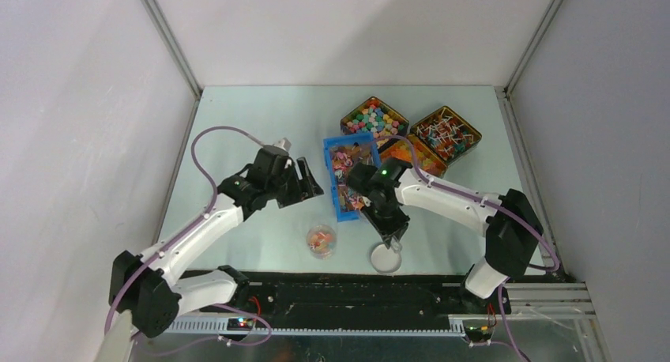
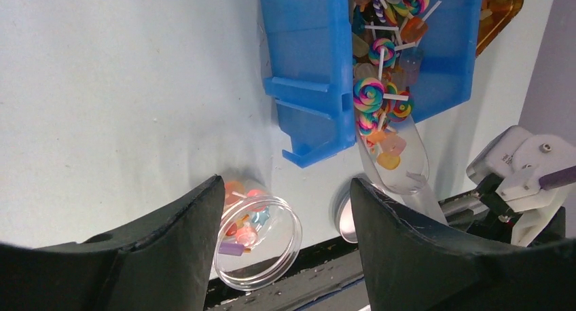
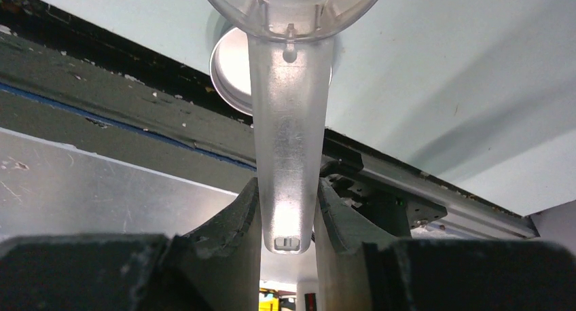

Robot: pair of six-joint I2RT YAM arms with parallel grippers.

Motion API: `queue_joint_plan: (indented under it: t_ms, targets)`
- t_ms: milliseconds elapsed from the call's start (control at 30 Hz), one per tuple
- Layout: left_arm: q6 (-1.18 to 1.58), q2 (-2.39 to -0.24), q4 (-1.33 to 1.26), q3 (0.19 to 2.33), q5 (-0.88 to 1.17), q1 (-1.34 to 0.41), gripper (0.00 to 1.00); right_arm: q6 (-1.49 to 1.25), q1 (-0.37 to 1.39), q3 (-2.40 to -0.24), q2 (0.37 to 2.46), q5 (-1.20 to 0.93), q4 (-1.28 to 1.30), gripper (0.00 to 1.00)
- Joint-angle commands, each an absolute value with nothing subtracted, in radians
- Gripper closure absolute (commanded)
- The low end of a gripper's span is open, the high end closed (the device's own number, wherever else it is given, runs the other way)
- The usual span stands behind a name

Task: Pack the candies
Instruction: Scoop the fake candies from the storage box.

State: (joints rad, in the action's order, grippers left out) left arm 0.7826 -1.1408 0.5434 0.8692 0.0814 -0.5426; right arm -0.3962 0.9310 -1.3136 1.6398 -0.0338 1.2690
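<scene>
Pinching the scoop (image 3: 289, 155), the right gripper (image 3: 286, 206) misses its candies (image 2: 389, 156), seen from the wide-open left gripper (image 2: 286, 189).

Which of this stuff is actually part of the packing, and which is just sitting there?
In the job: candies, clear scoop in the right gripper, blue bin, small jar, round lid.
Lying about: tin of coloured sweets, tin of lollipops, both at the back.

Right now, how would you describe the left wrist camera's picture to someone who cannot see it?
A clear scoop holding a few candies sits at the open end of a blue bin filled with lollipops. Below, the left arm's two black fingers stand apart, framing a small clear jar with a few more inside.
</scene>
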Motion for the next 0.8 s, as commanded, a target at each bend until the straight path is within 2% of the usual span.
queue_joint_plan:
  t_ms: [0,267,767]
  targets:
    - [0.795,-1.08,0.54,0.848,0.055,-0.537,0.26,-0.436,0.96,-1.309,1.586,0.0,1.297,1.0]
    - [0.792,-0.986,0.544,0.793,0.036,-0.537,0.18,-0.448,0.968,-1.304,1.561,0.031,1.313,1.0]
    - [0.789,-0.921,0.552,0.732,0.039,-0.537,0.12,-0.45,0.968,-1.307,1.551,0.028,1.318,1.0]
